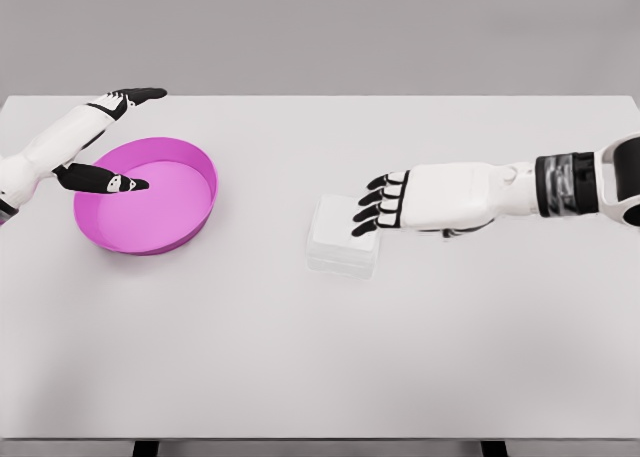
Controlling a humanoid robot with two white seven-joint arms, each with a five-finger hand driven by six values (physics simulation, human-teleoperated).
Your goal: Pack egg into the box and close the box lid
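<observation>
The right hand (pixel 385 205) reaches in from the table's right edge, palm down, its dark fingers (pixel 368 215) stretched out flat and a little apart. The fingertips lie over the right part of the box lid; whether they press on it or hang just above cannot be told. The hand grasps nothing.

The box (pixel 343 237) is a small, pale, see-through case with rounded corners. It sits a little right of the table's middle, and its lid lies flat, down on the box. What is inside cannot be made out, and no egg shows clearly.

The left hand (pixel 110 147) comes in from the table's left edge, near the far left corner. Its fingers are spread: one dark finger points out past the far side of the bowl, and the thumb (pixel 105 182) lies across the bowl's left rim, over its inside. It holds nothing.

The bowl (pixel 190 222) is round, shallow and bright pink, and stands on the left part of the table, well apart from the box. The table (pixel 320 367) is plain white, with its near half bare.
</observation>
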